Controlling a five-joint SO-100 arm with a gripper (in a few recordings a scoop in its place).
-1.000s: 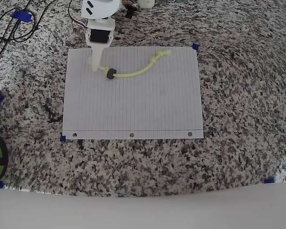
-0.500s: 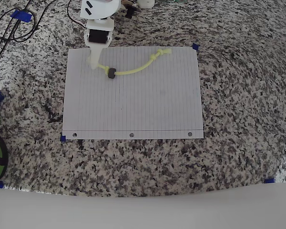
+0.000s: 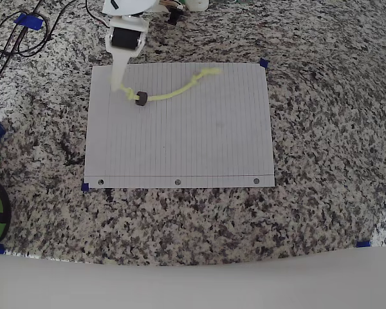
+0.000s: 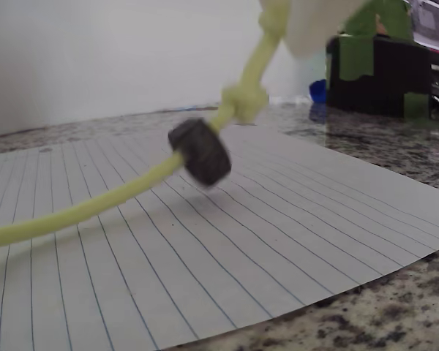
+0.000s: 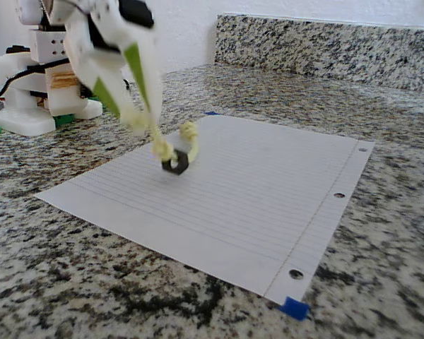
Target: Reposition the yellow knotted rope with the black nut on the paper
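Now the fingers (image 3: pixel 120 85), gripping the thin yellow knotted rope (image 3: pixel 174 90), have dragged its black ring nut (image 3: pixel 141 99) toward ten o'clock on the white lined paper (image 3: pixel 199 148), lifted clear.

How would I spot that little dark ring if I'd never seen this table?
Find the white lined paper on the speckled granite counter. A pale yellow rope curves across its upper part; the black nut is threaded near the rope's left end, the one dark thing on it.

Bright, even daylight, soft shadows; the arm (image 5: pixel 106 49) motion-blurred in fixed view, wrist view's background soft, overhead edges slightly bowed.
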